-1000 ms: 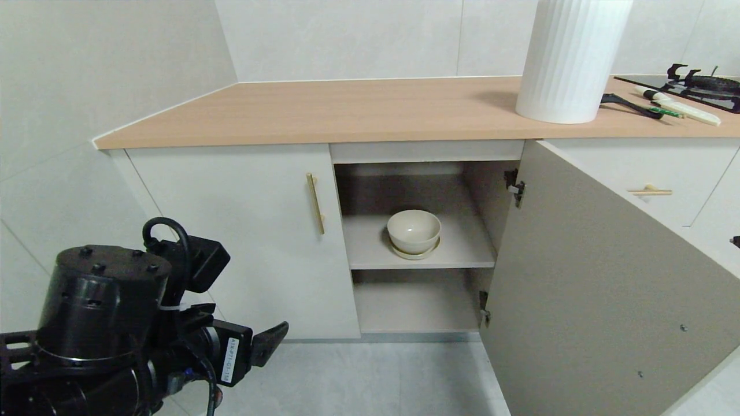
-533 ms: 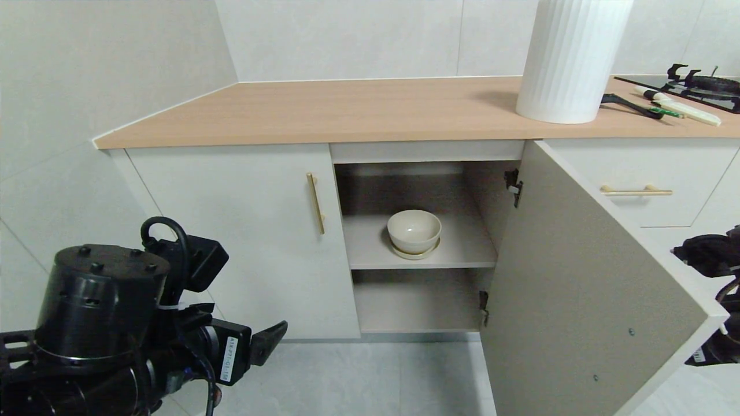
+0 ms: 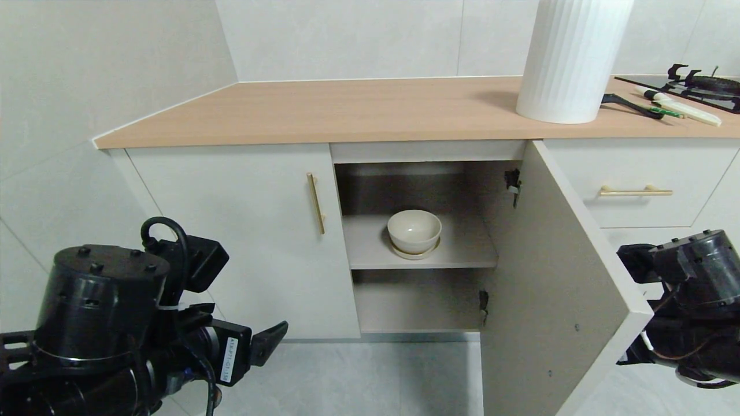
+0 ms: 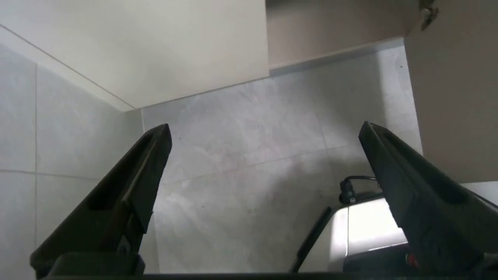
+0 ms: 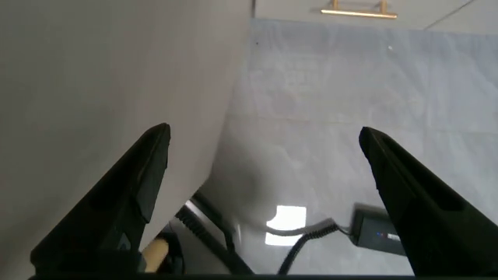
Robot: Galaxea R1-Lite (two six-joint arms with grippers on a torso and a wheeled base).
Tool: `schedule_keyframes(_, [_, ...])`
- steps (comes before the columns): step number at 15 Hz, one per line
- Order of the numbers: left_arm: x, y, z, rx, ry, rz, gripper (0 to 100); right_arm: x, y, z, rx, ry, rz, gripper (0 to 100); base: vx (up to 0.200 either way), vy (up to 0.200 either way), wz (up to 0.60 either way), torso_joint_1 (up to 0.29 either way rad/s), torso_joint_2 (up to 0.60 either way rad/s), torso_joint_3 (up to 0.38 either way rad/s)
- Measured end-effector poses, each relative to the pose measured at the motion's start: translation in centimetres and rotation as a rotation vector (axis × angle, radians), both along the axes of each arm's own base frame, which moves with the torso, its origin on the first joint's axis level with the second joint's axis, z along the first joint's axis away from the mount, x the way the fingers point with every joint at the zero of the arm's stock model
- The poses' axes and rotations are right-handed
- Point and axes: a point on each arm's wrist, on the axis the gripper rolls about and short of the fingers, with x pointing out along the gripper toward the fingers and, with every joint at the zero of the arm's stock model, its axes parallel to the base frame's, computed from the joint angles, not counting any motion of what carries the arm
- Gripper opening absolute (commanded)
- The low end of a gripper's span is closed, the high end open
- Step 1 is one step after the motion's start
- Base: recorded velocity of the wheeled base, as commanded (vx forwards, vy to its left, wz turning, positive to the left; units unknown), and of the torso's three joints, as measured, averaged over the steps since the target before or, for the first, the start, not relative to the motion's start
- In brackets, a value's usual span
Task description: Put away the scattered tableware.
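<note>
Bowl (image 3: 414, 230) sits on saucer (image 3: 414, 252) on upper shelf (image 3: 370, 245) of cabinet, dead ahead at 12 o'clock, so stowing this pair looks done. Door (image 3: 555, 277) hangs part-open, swung out toward 4 o'clock. R gripper (image 5: 264, 134) is spread & empty at 4 o'clock, beside door's outer face; can't tell if touching. L gripper (image 4: 264, 136) is also spread & empty, low at 8 o'clock over floor. Step in hand, prob: shutting door. Next move needs R arm pressing outer face near free edge, sweeping toward 10 o'clock, w/o pinching claw. Utensils (image 3: 676, 107) at 2 o'clock on counter (image 3: 347, 110) may remain.
</note>
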Motion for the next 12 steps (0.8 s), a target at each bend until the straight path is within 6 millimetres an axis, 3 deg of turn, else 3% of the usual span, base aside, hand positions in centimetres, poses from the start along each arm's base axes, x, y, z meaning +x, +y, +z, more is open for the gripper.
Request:
schedule_keyframes(4, [0.0,0.0,0.0,0.001,0.002,0.000,100,0.4,0.2,-1.4,0.001,0.001,0.000,100,0.000,0.000,0.00,0.000,0.00,0.000])
schedule_keyframes(7, [0.0,0.0,-0.1,0.000,0.001,0.000,100,0.5,0.2,-1.7,-0.001,0.008,-0.004,100,-0.200,0.000,0.00,0.004,0.00,0.004])
schedule_keyframes(12, [0.0,0.0,0.0,0.000,0.001,-0.001,100,1.1,0.5,-1.9,0.051,-0.010,-0.007,100,0.000,0.000,0.00,0.000,0.00,0.000])
